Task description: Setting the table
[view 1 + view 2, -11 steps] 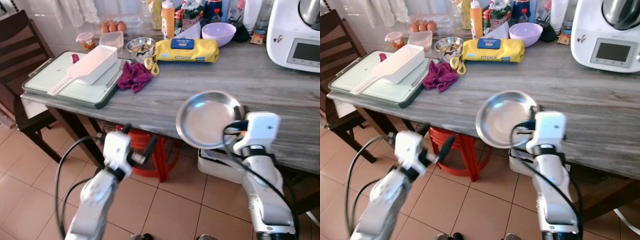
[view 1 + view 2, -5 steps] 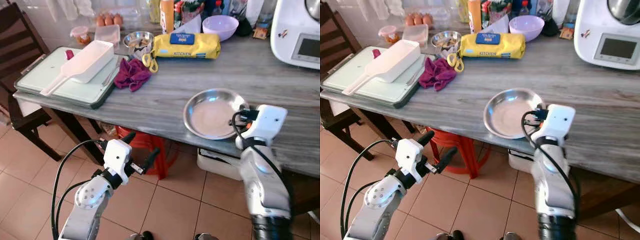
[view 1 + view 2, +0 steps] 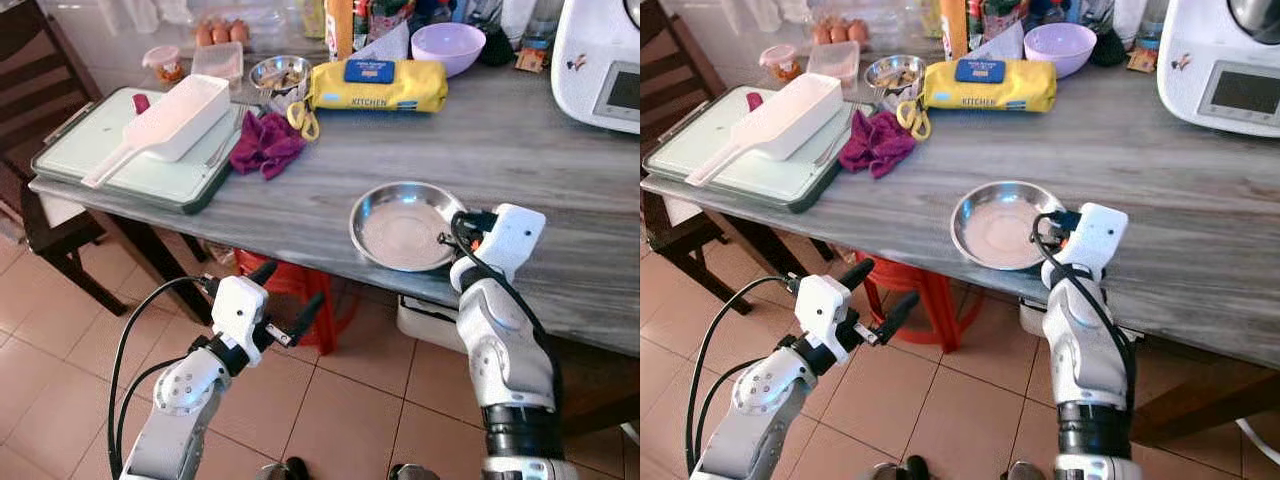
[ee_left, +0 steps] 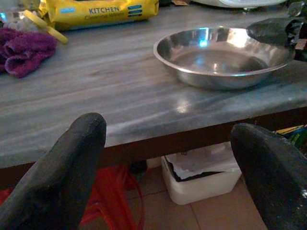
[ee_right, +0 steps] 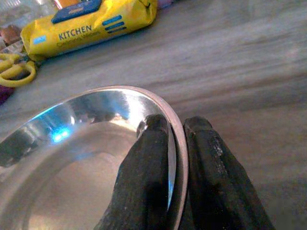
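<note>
Right, your right gripper (image 5: 175, 139) is pinched on the steel dish (image 3: 402, 224) rim, dish resting on the table (image 3: 560, 170) near its edge. Left gripper (image 4: 168, 158) spread, idle below. Thin, slick, light metal: keep gripping the rim.

Steel dish (image 3: 1002, 224) sits flat near the table (image 3: 1200, 190) front edge; right pincer (image 3: 1051, 222) grips its rim. Left pincer (image 3: 876, 294) hangs below, fingers apart.

The bowl (image 3: 403, 225) is shiny polished metal, mirror-glossy inside. The surface (image 3: 560, 160) looks like matt grey wood grain. Far left there's a crumpled purple cloth (image 3: 264, 144), a glossy yellow plastic pack (image 3: 377, 86), and matt black tool fingers (image 5: 151, 177).
</note>
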Controlling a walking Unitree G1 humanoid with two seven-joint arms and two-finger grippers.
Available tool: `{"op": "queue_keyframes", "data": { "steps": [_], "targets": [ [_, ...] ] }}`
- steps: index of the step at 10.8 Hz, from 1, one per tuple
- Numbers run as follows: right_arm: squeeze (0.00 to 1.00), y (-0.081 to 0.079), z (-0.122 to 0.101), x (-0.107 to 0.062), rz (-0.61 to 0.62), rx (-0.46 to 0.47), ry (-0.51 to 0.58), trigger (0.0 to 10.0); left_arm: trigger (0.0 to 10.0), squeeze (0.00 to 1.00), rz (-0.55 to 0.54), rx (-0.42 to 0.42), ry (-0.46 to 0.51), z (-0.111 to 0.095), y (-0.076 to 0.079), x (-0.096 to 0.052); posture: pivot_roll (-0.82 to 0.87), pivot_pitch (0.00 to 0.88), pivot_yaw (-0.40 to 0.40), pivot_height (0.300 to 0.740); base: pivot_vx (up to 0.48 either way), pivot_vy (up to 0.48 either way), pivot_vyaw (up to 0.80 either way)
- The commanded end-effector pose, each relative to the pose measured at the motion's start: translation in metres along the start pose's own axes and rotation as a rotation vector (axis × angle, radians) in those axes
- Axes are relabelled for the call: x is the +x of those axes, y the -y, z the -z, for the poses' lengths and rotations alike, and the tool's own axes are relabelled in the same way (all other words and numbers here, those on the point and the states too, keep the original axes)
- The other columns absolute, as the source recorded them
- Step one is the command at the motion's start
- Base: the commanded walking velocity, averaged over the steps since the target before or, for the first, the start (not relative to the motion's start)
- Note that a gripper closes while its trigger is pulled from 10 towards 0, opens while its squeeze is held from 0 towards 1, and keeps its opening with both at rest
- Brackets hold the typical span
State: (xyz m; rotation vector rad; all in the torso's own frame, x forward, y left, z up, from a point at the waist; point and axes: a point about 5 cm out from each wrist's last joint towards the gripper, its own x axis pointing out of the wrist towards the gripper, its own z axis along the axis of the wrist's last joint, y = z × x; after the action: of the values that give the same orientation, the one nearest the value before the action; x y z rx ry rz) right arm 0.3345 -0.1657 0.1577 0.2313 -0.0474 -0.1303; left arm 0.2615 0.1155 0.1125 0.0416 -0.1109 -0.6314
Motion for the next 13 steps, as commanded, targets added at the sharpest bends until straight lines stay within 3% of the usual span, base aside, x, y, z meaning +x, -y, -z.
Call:
{"op": "queue_keyframes", "data": {
  "steps": [1, 5, 6, 7, 9, 10, 13],
  "targets": [
    [0.00, -0.0043, -0.0010, 0.0019, -0.012, 0.001, 0.009, 10.0, 10.0, 0.00, -0.006, 0.001, -0.010, 0.0004, 0.0008, -0.0033, -0.12, 0.218, 0.108, 0.740, 0.000, 0.000, 0.00],
    [0.00, 0.0044, -0.0019, 0.0064, 0.029, -0.017, 0.032, 10.0, 10.0, 0.00, -0.007, -0.008, -0.009, 0.0006, 0.0015, -0.0014, -0.12, 0.215, 0.108, 0.740, 0.000, 0.000, 0.00],
    [0.16, 0.0036, -0.0013, 0.0063, 0.025, -0.017, 0.033, 10.0, 10.0, 0.00, -0.007, -0.008, -0.008, 0.0005, 0.0016, -0.0012, -0.12, 0.215, 0.108, 0.740, 0.000, 0.000, 0.00],
    [1.00, 0.0019, -0.0013, 0.0067, 0.013, -0.019, 0.044, 10.0, 10.0, 0.00, -0.004, -0.009, -0.007, 0.0004, 0.0018, -0.0006, -0.12, 0.214, 0.109, 0.740, 0.000, 0.000, 0.00],
    [1.00, 0.0008, -0.0013, 0.0073, 0.008, -0.017, 0.050, 10.0, 10.0, 0.00, -0.001, -0.010, -0.003, 0.0000, 0.0020, 0.0001, -0.12, 0.211, 0.107, 0.740, 0.000, 0.000, 0.00],
    [1.00, -0.0012, -0.0037, 0.0074, -0.016, -0.068, 0.074, 10.0, 10.0, 0.00, -0.001, -0.011, -0.002, -0.0001, 0.0018, -0.0001, -0.12, 0.211, 0.107, 0.740, 0.000, 0.000, 0.00],
    [1.00, -0.0048, -0.0099, 0.0079, -0.037, -0.103, 0.117, 10.0, 10.0, 0.00, 0.001, -0.010, -0.005, 0.0003, 0.0020, -0.0003, -0.12, 0.202, 0.111, 0.740, 0.000, 0.000, 0.00]
  ]
}}
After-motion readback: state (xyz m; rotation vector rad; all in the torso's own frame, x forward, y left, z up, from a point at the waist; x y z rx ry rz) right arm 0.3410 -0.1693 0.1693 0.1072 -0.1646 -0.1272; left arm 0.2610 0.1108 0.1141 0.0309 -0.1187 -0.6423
